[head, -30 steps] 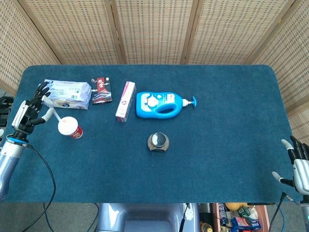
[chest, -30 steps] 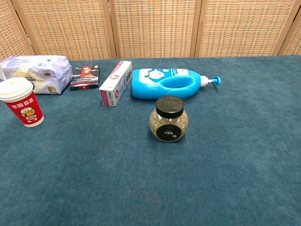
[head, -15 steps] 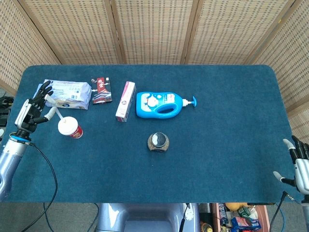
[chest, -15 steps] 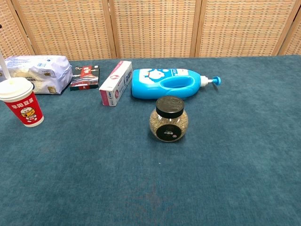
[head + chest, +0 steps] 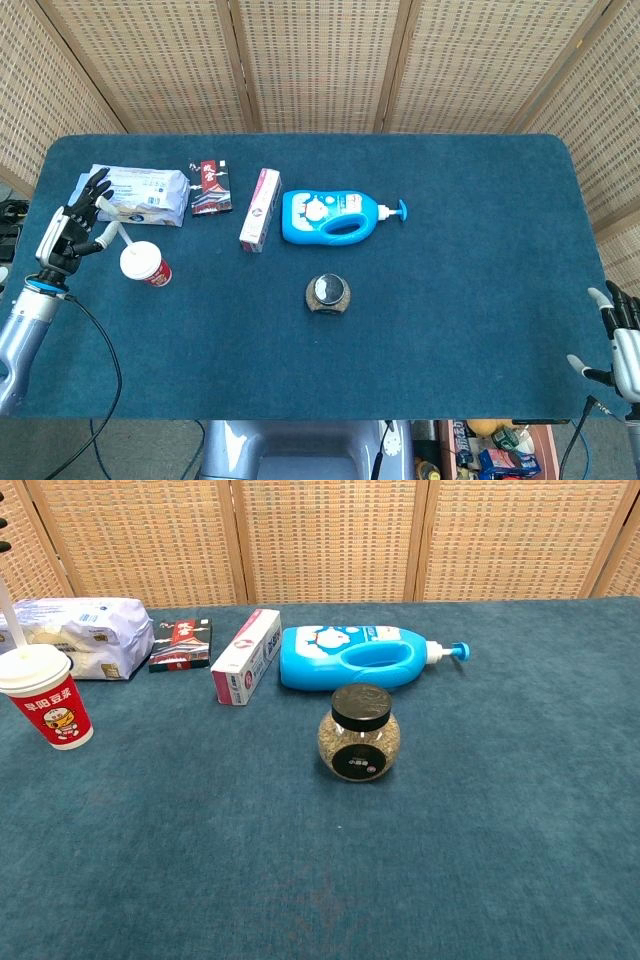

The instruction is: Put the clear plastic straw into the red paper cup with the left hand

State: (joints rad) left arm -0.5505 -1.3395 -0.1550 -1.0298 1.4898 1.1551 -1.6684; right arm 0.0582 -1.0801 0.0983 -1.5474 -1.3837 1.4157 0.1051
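One desk (image 5: 470, 330) covered in blue cloth carries seven things, one of each. Largest is the blue pump bottle (image 5: 335, 216), lying on its side near the middle. Next comes the white tissue pack (image 5: 140, 194) at the far left, then the pink-and-white box (image 5: 259, 209) just left of the bottle, the round jar (image 5: 327, 293) with a black lid in front of the bottle, the red paper cup (image 5: 146, 264) upright at the left, the small dark red packet (image 5: 209, 187) between the tissue pack and the box, and the clear plastic straw (image 5: 112, 238).

The straw's lower end meets the cup's lid and it leans up to the left toward the left hand (image 5: 72, 231), which is raised beside the cup with dark fingers fanned; whether it pinches the straw I cannot tell. The right hand (image 5: 620, 340) hangs off the desk's near right corner, fingers apart, holding nothing.

The head view shows both hands. The chest view shows neither clearly, but it shows the cup's printed face (image 5: 50, 718) and the straw (image 5: 9, 610) rising from the lid.
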